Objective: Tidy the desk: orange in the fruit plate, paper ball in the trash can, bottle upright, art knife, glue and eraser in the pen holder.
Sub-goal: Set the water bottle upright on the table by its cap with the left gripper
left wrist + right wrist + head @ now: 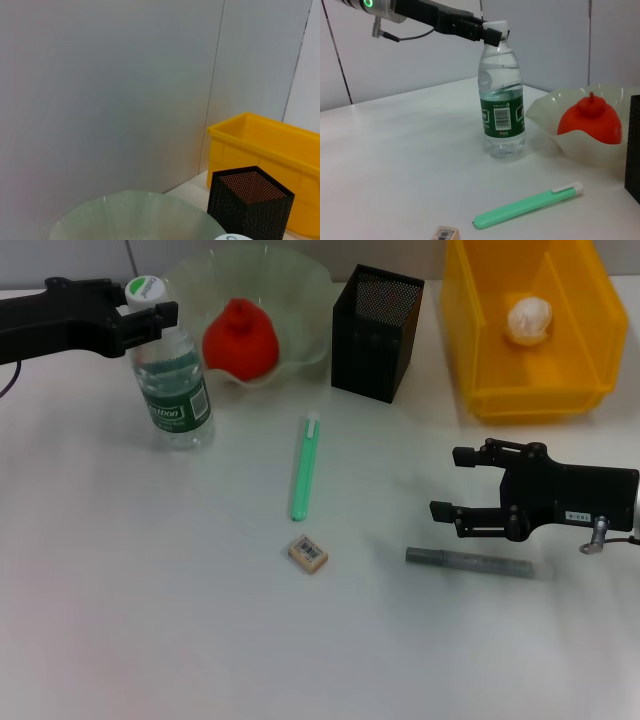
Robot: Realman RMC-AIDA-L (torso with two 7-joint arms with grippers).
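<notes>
- The eraser point(308, 553) lies flat on the bench point(150, 620), nearest me, just past the low end of the green pen-like stick point(304, 468). I judge it light, slightly rubbery and grippy; being so low, it needs a pinch across its short sides with fingertips almost on the bench.
- The grey stick point(470, 562) lies flat to the right of the eraser, just under my right gripper point(446, 483). I cannot tell whether it is the knife or the glue. It looks stiff, light and apt to roll; I would take it across the middle.
- My right gripper hovers low, its fingers spread and holding nothing.
- The green stick is stiff, smooth and probably slippery plastic; a mid-length pinch should keep it from tipping.
- The bottle point(171, 370) stands upright at the left, partly filled, so I judge it bottom-heavy but thin-walled. My left gripper point(152, 318) sits at its cap point(145, 288), fingers either side; I cannot tell if they press it.
- Farther back, the orange point(240, 337) rests in the plate point(300, 300), and the paper ball point(529, 320) lies in the yellow can point(470, 330).
- The holder point(376, 335) stands between plate and can, mouth open. The bench between the sticks and it looks clear; its tall walls mean lifting things well up first.
</notes>
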